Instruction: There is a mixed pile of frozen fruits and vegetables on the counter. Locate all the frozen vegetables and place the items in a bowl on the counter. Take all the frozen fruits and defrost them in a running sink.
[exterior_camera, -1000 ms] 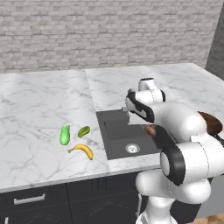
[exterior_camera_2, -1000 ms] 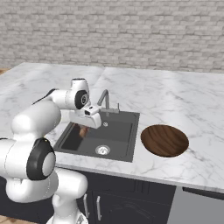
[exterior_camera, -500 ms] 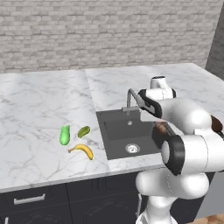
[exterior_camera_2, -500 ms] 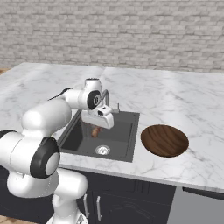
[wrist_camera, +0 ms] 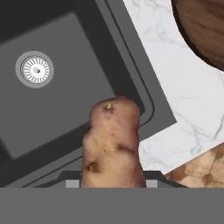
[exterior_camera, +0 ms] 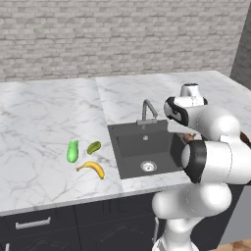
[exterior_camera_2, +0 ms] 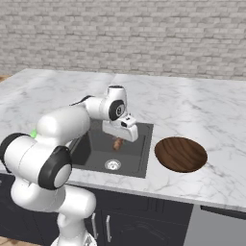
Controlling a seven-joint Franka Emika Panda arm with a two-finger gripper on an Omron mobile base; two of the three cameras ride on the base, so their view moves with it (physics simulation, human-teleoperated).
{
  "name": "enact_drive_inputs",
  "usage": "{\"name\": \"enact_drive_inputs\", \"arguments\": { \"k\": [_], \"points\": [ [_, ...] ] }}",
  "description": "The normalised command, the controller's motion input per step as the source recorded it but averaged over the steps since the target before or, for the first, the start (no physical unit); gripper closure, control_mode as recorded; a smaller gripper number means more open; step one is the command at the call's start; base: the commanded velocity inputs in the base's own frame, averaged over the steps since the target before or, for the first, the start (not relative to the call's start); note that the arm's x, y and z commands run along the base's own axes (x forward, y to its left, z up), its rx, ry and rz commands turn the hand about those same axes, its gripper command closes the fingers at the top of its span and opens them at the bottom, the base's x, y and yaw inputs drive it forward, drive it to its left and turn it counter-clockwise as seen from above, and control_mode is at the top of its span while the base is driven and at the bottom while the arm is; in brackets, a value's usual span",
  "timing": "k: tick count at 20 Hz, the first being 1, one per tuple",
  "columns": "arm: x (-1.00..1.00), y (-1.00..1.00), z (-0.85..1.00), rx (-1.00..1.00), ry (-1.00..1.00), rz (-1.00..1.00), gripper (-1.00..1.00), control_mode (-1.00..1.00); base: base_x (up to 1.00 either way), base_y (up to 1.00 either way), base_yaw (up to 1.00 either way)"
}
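Observation:
My gripper (exterior_camera_2: 118, 139) is shut on the reddish-brown potato-like vegetable (exterior_camera_2: 116, 144), hanging over the right part of the dark sink (exterior_camera_2: 93, 153). In the hand view the brown lump (wrist_camera: 113, 144) juts up above the basin's right rim, with the drain (wrist_camera: 35, 69) to its upper left. The wooden bowl (exterior_camera_2: 180, 153) sits on the counter to the right of the sink, and its edge also appears in the hand view (wrist_camera: 203, 26). On the counter left of the sink lie the bright green oblong (exterior_camera: 72, 151), the olive-green oval (exterior_camera: 93, 147) and the banana (exterior_camera: 92, 168).
The grey faucet (exterior_camera: 147, 112) stands at the back rim of the sink. A strip of white marble counter (wrist_camera: 175, 87) separates the basin from the bowl. A brick wall backs the counter; dark cabinets are below.
The arm has swung to the right across the sink with the brown vegetable still in its grip, ending closer to the bowl. The pieces on the counter have not moved.

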Motion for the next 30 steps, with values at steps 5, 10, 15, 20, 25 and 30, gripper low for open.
{"name": "enact_drive_inputs", "arguments": {
  "k": [5,10,15,20,25,30],
  "points": [
    [0.11,-0.48,0.0,0.05,-0.01,-0.03,1.0,-1.0,0.0,0.0,0.0],
    [0.13,-0.49,0.0,0.05,-0.01,-0.02,1.0,-1.0,0.0,0.0,0.0],
    [0.03,-0.48,0.03,0.01,-0.03,-0.03,1.0,-1.0,0.0,0.0,0.0],
    [0.03,-0.38,0.16,0.0,-0.09,0.0,1.0,-1.0,0.0,0.0,0.0],
    [0.08,-0.41,-0.08,0.0,-0.03,0.0,1.0,-1.0,0.0,0.0,0.0],
    [0.13,-0.45,0.0,-0.01,0.0,-0.01,1.0,-1.0,0.0,0.0,0.0]
  ]
}}
